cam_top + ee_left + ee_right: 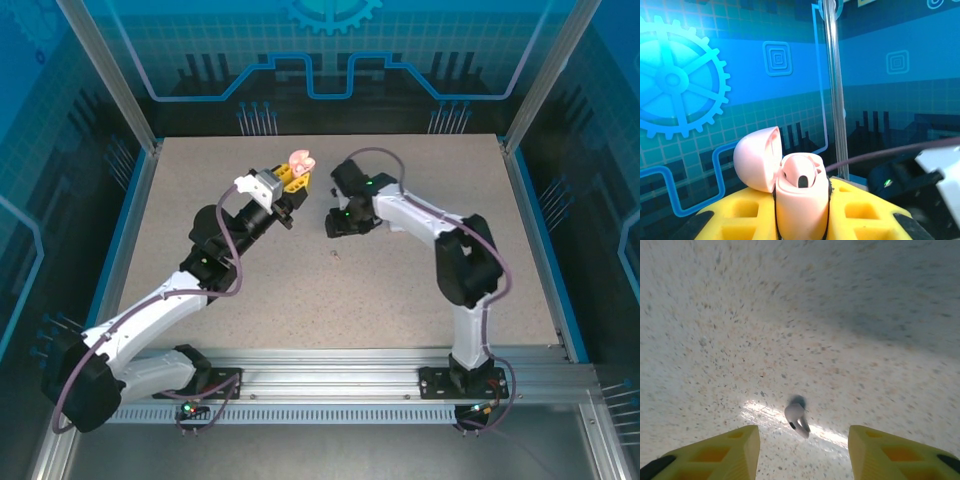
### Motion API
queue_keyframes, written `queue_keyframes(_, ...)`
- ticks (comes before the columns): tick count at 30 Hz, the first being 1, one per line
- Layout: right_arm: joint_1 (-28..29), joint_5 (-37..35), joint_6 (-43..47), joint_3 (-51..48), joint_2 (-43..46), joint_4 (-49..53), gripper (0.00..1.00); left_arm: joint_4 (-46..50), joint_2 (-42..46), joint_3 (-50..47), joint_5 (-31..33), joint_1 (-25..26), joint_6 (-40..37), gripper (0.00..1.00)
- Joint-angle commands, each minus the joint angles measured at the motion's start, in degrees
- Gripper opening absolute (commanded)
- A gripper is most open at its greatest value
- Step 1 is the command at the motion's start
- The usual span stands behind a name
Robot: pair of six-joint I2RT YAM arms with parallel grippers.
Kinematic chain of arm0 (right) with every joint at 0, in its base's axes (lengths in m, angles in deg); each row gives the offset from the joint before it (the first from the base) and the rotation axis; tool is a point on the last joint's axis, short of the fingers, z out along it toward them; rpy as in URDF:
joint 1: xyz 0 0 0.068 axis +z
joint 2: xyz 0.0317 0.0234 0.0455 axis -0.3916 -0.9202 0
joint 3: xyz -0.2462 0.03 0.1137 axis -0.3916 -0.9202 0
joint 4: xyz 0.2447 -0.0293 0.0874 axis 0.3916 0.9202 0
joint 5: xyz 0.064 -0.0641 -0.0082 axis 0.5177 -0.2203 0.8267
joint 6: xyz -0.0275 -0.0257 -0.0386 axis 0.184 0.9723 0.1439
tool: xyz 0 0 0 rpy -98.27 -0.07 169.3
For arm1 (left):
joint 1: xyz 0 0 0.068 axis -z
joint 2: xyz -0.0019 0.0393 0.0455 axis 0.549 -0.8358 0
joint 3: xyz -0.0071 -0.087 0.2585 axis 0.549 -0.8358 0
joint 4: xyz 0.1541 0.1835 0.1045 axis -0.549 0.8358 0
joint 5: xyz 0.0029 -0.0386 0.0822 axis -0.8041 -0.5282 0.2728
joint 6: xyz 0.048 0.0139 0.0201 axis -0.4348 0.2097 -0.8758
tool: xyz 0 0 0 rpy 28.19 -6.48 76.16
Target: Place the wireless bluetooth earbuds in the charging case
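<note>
Left arm (150, 310) reaches from lower left toward the centre of the top view, and its jaws are clenched on the case (800, 207). It's pale pink, gripped by its lower body between the yellow jaws, upright at bottom centre of the left wrist view. The lid (756, 159) is flipped open and leans off to the left. A dark slot shows in the mouth of the case; whether a bud sits in there, can't tell.

Over to the right arm (440, 235), bent in from the right side of the top view, nose down just right of centre. Its jaws are released, standing apart at the bottom corners of the right wrist view, gripping nothing.

And there's the earbud (796, 417), a tiny whitish piece lying alone on the speckled worktop (790, 315). It's low in the frame, between the two yellow jaws and touching neither. In the top view the case sits just left of the right jaws, with a gap between them.
</note>
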State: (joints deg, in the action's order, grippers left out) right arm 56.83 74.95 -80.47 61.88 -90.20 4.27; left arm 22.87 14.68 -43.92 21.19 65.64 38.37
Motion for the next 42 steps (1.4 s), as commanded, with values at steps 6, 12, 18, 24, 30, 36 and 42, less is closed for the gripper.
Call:
queue_keyframes(6,4.05,-4.77,6.96,9.12,-8.93,10.27,0.48,-0.62,1.57,-0.87,1.25,0.39,-1.58,0.00)
queue_keyframes(12,4.69,-5.75,7.65,9.46,-11.32,11.23,0.44,-0.64,1.27,-0.63,1.03,0.43,-1.51,0.00)
queue_keyframes(18,5.29,-5.47,8.02,9.50,-12.74,11.32,0.41,-0.62,1.10,-0.61,1.00,0.40,-1.37,0.00)
queue_keyframes(24,5.50,-5.40,8.02,9.56,-13.67,11.16,0.40,-0.59,1.28,-0.69,1.07,0.41,-1.42,0.00)
queue_keyframes(30,5.49,-5.39,8.02,9.74,-14.42,10.98,0.38,-0.60,1.28,-0.70,1.15,0.44,-1.35,0.00)
queue_keyframes(36,5.55,-5.79,8.02,10.02,-15.23,11.06,0.34,-0.56,1.47,-0.86,1.20,0.43,-1.42,0.00)
queue_keyframes(42,5.80,-6.09,8.10,10.04,-15.50,11.35,0.31,-0.55,1.48,-0.82,1.05,0.38,-1.33,0.00)
